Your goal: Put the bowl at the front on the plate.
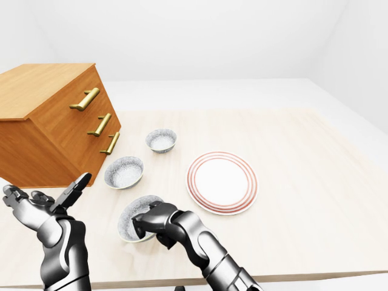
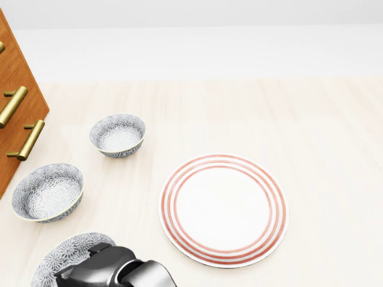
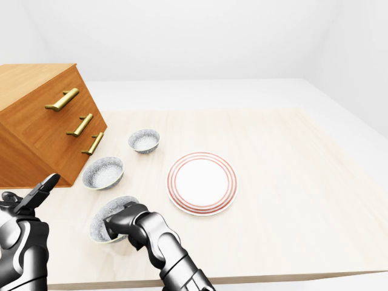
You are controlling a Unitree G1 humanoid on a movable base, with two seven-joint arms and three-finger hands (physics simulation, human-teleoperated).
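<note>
Three patterned grey bowls stand in a row on the pale wooden table (image 1: 315, 200). The bowl lowest in the view (image 1: 129, 217) sits near the table's bottom edge. My right hand (image 1: 145, 225) lies over its right rim, with the fingers spread open and not yet shut on it. The bowl appears to rest on the table. To the right of the bowls lies the white plate with red rings (image 1: 222, 182), with nothing on it. My left hand (image 1: 45, 197) is raised at the bottom left, open and holding nothing, clear of the bowls.
The middle bowl (image 1: 123, 172) and the farthest bowl (image 1: 161, 140) stand up and left of the plate. A wooden chest of drawers (image 1: 48, 121) with brass handles fills the left side, close to the bowls. The table's bottom edge (image 1: 303, 276) runs just below my arms.
</note>
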